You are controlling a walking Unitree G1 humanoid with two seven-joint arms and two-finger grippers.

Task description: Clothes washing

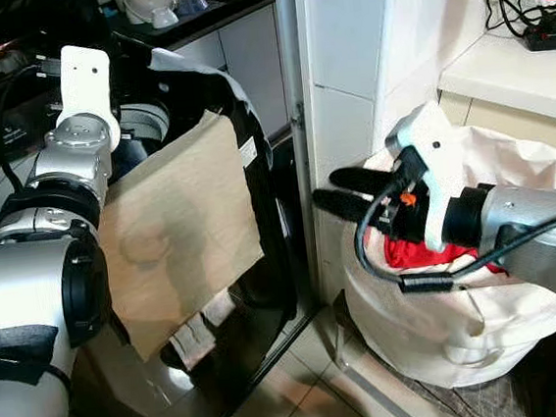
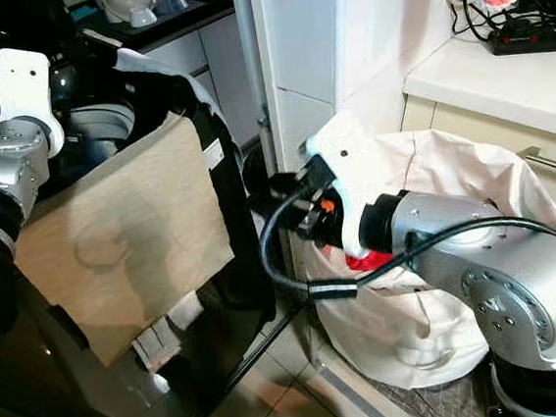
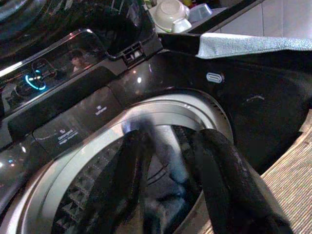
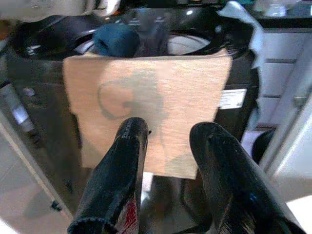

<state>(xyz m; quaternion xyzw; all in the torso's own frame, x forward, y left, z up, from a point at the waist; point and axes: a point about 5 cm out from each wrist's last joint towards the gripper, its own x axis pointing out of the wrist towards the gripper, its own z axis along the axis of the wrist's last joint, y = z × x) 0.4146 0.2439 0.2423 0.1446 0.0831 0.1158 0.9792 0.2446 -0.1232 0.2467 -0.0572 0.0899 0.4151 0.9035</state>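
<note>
The left gripper (image 3: 170,190) hangs right over the mouth of the top-loading washing machine (image 3: 161,83), its two black fingers spread a little, and I see nothing held between them. Dark clothes sit down in the drum (image 3: 161,165), though it's too blurred to say exactly what.

A tan cloth (image 1: 177,238) is draped over the machine's front edge and hangs down its black front panel. That one is not in the wash yet, by my reading.

Over on the other side, the right gripper (image 1: 341,193) floats in the gap between the machine and the white laundry bag (image 1: 446,320), fingers parted and empty, pointing back toward the tan cloth. The bag stands on the floor against the white tiled pillar (image 1: 346,93), and a red garment (image 1: 410,252) peeks from its open top just behind the wrist.

So the load is split: some in the drum, one piece on the rim, the rest in the bag.

Risks from here? The tan cloth could slide off to the floor if a gripper catches only its hanging edge. The right arm's looping black cable (image 1: 380,248) rides close to the bag's rim and may snag it when the arm dips for the red piece. And the left fingers sit close to the drum's rim; a careless sweep could knock it.
</note>
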